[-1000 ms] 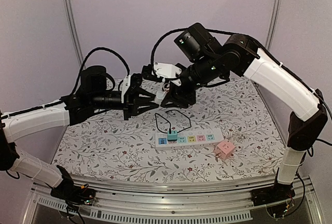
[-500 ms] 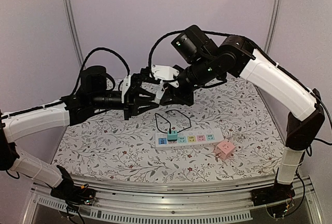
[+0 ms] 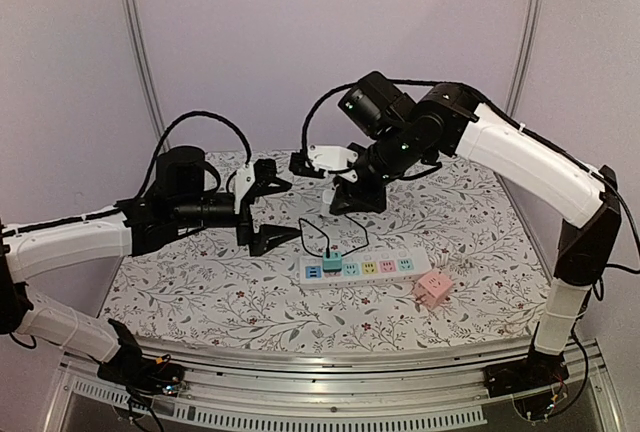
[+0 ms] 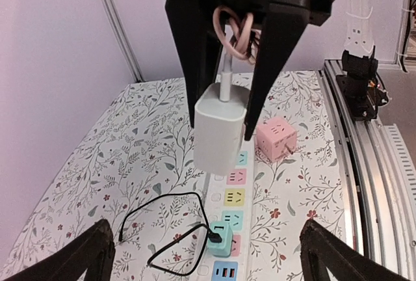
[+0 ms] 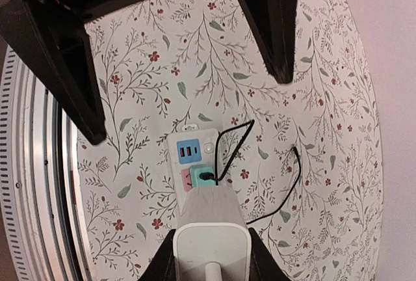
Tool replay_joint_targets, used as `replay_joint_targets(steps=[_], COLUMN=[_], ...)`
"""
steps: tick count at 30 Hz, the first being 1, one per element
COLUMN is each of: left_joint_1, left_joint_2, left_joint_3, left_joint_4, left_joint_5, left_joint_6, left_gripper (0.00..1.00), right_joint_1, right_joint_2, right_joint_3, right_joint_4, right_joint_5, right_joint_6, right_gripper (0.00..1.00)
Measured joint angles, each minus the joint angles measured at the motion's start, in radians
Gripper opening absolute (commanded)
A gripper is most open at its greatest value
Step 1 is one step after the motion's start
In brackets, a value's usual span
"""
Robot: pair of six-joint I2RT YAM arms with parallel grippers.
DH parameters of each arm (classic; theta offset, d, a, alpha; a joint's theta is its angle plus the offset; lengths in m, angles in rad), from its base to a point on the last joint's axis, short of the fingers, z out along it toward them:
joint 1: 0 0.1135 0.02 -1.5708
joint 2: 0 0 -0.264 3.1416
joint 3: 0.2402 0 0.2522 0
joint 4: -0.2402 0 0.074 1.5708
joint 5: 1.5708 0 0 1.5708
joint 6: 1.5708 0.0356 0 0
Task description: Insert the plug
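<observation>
My right gripper [image 3: 338,174] is shut on the white plug [image 3: 328,155] and holds it in the air above the back of the table. In the right wrist view the plug [image 5: 213,229] sits between my fingers, over the white power strip [image 5: 188,147]. The left wrist view shows the plug [image 4: 221,128] hanging from the right fingers, with a coiled pink cable [image 4: 234,30] above it. My left gripper [image 3: 290,212] is open, to the left of the plug and apart from it. The power strip [image 3: 365,269] lies on the table with a teal adapter [image 3: 332,260] plugged in.
A pink cube adapter [image 3: 434,289] lies just right of the strip's front edge. A thin black cable [image 3: 325,227] loops from the teal adapter over the floral tablecloth. Metal rails run along the table's near edge [image 3: 330,367].
My left gripper has let go of the white plug, opened wide and drawn back to the left. The right gripper has closed on the plug and now carries it alone.
</observation>
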Motion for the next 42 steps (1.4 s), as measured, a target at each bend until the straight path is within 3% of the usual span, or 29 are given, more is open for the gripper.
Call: replay_joint_targets(steps=[7, 17, 28, 42], left_joint_1=[0.01, 0.01, -0.001, -0.012], left_joint_2=[-0.065, -0.084, -0.058, -0.05], left_joint_3=[-0.115, -0.272, -0.36, -0.397], left_joint_4=[-0.012, 0.08, 0.219, 0.273], left_joint_5=[-0.129, -0.21, -0.256, -0.279], left_joint_6=[-0.037, -0.168, -0.268, -0.282], left_gripper=[1.0, 1.0, 0.99, 1.0], right_joint_1=[-0.169, -0.204, -0.214, -0.214], right_joint_2=[-0.018, -0.015, 0.067, 0.125], right_joint_3=[-0.242, -0.512, -0.518, -0.499], right_joint_4=[0.006, 0.149, 0.297, 0.317], right_joint_5=[-0.049, -0.198, -0.246, -0.233], right_joint_6=[-0.069, -0.173, -0.198, -0.213], right_gripper=[0.0, 0.0, 0.0, 0.0])
